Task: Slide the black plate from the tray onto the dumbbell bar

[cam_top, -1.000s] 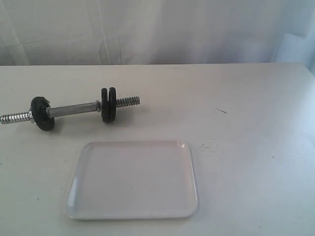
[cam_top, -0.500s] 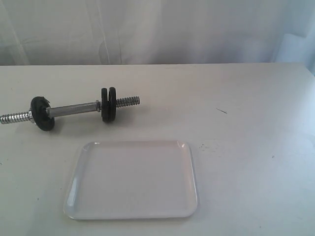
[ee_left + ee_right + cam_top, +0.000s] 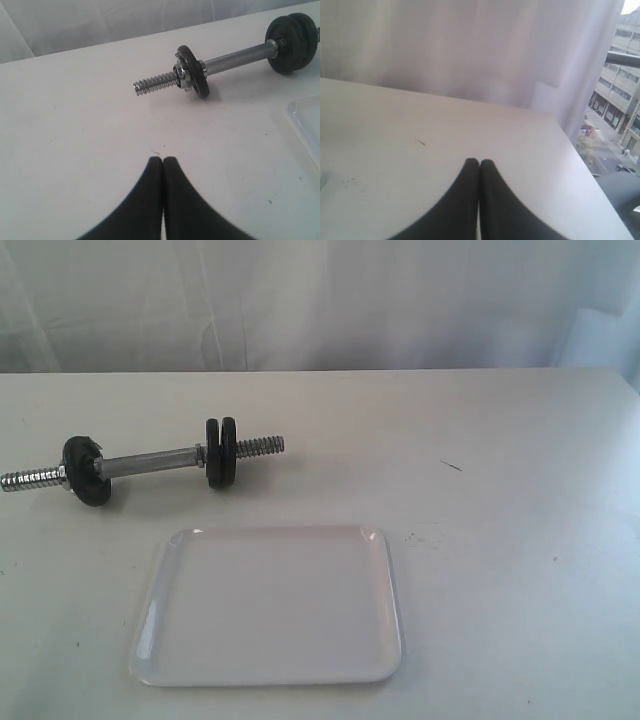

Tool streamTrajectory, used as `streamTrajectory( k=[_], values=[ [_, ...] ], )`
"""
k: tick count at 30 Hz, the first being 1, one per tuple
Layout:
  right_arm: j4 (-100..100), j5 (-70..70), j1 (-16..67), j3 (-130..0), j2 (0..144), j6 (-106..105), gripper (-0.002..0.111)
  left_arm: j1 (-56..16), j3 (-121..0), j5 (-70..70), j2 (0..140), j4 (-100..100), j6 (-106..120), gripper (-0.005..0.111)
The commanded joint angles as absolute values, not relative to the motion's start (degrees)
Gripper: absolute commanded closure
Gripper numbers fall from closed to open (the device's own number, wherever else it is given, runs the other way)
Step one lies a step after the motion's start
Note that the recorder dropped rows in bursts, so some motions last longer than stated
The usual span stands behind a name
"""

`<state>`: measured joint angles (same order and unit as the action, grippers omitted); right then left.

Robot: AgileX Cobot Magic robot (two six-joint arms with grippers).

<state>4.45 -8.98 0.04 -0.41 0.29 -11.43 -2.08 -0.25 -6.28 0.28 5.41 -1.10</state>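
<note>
Exterior view: the tray (image 3: 395,612) lies bare at lower centre. Nothing rests in it. The dumbbell bar (image 3: 150,460) lies on the table (image 3: 520,540) at upper left, well apart from the tray. Two black discs sit pressed together near its right-hand thread. The black plate (image 3: 229,452) is judged to be the outer of the pair, already on the bar. A notched collar (image 3: 86,471) rides near the left end. Neither arm shows here.

Left wrist view: the left gripper (image 3: 162,167) hangs over bare table at bottom centre, its fingers pressed together on nothing. The bar runs across the upper right, and a tray corner pokes in at the right edge.

Right wrist view: the right gripper (image 3: 479,167) has its fingers together and empty, over bare table. Of the task's things, only a bit of the tray's corner is in sight here, at the left edge.

The risk: no locking piece is visible outside the plate, so a nudge or tilt could send it off the thread. The bar itself may roll, resting on round discs.
</note>
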Motion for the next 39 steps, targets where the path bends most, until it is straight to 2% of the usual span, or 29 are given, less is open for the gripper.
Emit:
streamTrajectory(
  k=[1, 7, 39],
  values=[
    [4.2, -11.4, 0.1, 0.0, 0.0, -11.8, 0.108, -2.6, 0.0, -8.9, 0.0, 4.1, -1.8, 0.107],
    [4.7, -12.0, 0.1, 0.0, 0.0, -11.2, 0.108, -2.6, 0.0, -12.5, 0.0, 3.9, -1.8, 0.107],
    [6.1, -12.8, 0.1, 0.0, 0.0, -8.6, 0.108, -2.6, 0.0, -11.8, 0.0, 3.0, -1.5, 0.107]
  ],
)
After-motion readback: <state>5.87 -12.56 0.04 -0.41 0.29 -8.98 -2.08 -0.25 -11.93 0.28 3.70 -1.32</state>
